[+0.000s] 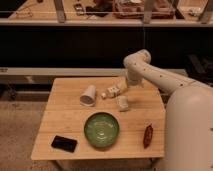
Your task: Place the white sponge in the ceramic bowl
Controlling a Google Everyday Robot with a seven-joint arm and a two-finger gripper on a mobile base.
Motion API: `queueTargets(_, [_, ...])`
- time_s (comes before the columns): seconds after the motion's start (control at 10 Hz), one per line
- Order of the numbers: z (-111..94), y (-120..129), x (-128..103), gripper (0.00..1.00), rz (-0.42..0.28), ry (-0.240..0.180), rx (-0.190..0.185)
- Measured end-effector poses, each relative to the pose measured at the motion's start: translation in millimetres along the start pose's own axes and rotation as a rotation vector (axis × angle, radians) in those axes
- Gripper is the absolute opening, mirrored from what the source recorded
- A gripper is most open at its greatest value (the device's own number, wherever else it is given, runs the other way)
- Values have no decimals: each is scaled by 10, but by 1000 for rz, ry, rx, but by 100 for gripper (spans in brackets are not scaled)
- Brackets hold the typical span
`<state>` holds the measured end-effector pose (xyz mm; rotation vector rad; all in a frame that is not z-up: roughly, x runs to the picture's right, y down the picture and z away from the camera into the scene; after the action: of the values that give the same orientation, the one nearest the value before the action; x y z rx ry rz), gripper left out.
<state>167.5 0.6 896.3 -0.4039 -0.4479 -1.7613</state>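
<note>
White sponge [123, 103] lies flat on the wooden table [65, 117], right of the middle, apart from the ceramic bowl [101, 129], which stands nearer the front edge and to the sponge's left.

From the left: speckled floor [20, 130] runs beside the table, and a black phone [64, 143] rests near the front left corner. Further in, a white cup [88, 95] lies on its side. The green bowl comes next, upright, with rings showing inside. Behind it a small white labelled bottle [113, 91] lies tipped over, just beside the sponge's far end.

My gripper [124, 86] hangs low over the table at the bottle's right end, just behind the sponge; I cannot tell how my jaws stand. My pale arm [150, 72] bends down to it from the right. A dark red oblong thing [148, 136] lies near the front right corner.

Behind the table a pale ledge [50, 72] crosses the room under dark shelving [75, 47], with a cluttered wooden bench [45, 11] above.
</note>
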Motion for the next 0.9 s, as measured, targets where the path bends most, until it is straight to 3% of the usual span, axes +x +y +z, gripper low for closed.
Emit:
queueTargets(0.5, [277,-312,-230,80,58,-90,93])
queueTargets(0.9, [479,-455,-297,80,40,-115,118])
